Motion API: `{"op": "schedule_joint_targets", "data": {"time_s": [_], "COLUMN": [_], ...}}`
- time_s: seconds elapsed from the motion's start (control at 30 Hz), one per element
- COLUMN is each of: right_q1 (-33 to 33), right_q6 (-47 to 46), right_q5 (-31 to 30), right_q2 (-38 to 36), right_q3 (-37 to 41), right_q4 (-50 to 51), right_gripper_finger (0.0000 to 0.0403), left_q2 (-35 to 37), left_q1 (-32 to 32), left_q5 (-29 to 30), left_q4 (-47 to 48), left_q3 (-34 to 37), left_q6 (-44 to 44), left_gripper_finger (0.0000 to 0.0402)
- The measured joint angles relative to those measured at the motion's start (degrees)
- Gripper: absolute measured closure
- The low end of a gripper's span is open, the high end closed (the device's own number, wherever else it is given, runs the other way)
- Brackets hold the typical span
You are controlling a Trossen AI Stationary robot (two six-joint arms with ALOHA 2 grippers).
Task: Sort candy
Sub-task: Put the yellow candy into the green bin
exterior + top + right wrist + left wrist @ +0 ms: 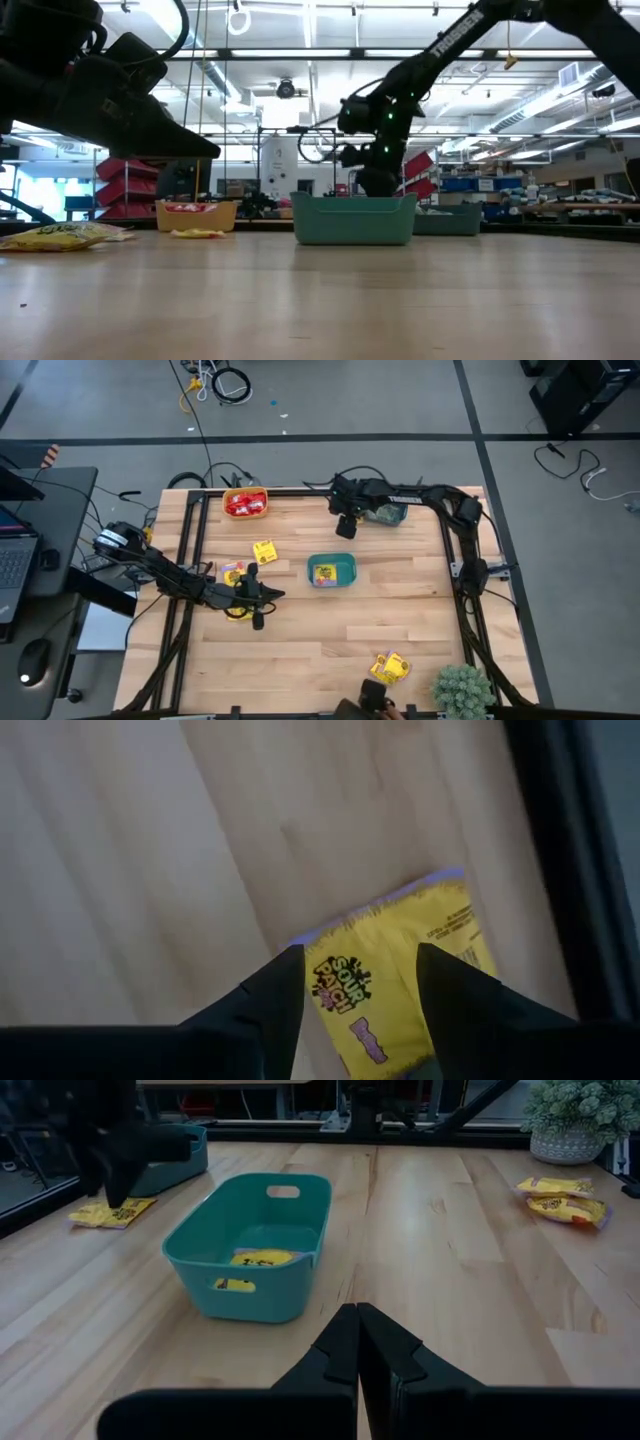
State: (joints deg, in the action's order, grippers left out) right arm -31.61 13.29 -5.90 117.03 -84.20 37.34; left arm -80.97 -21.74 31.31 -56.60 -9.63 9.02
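Observation:
My right gripper hangs open near the table's far edge, between the orange bowl of red candy and a far teal bowl. In its wrist view the open fingers stand over a yellow candy packet lying flat on the wood; the arm hides that packet from above. My left gripper is shut and holds nothing, above the table at the left, pointing at the middle teal bowl, which holds a yellow packet. Loose yellow packets lie at the left.
Two more yellow packets lie near the front edge beside a potted plant. A dark frame rail runs along the table's left side and far edge. Bare wood lies between the middle bowl and the front edge.

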Motion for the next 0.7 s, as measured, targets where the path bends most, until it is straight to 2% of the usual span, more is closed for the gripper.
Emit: {"op": "schedule_joint_targets", "data": {"time_s": [0.27,0.43,0.57,0.7], "right_q1": [-1.23,-1.43,-0.64,0.86], "right_q6": [1.96,2.55,3.31,2.94], "right_q5": [0.52,1.30,1.24,1.13], "right_q2": [3.62,4.28,2.69,-2.07], "right_q3": [-0.06,-0.26,0.10,-0.03], "right_q4": [0.34,0.82,1.70,2.89], "right_gripper_finger": [0.0265,0.0318,0.0385,0.0391], "left_q2": [0.00,0.00,0.00,0.00], "left_q1": [0.00,0.00,0.00,0.00], "left_q5": [0.00,0.00,0.00,0.00], "left_q4": [0.04,0.26,0.41,0.44], "left_q3": [0.00,0.00,0.00,0.00], "left_q6": [0.02,0.02,0.02,0.02], "left_gripper_finger": [0.0398,0.0398,0.0398,0.0398]}}
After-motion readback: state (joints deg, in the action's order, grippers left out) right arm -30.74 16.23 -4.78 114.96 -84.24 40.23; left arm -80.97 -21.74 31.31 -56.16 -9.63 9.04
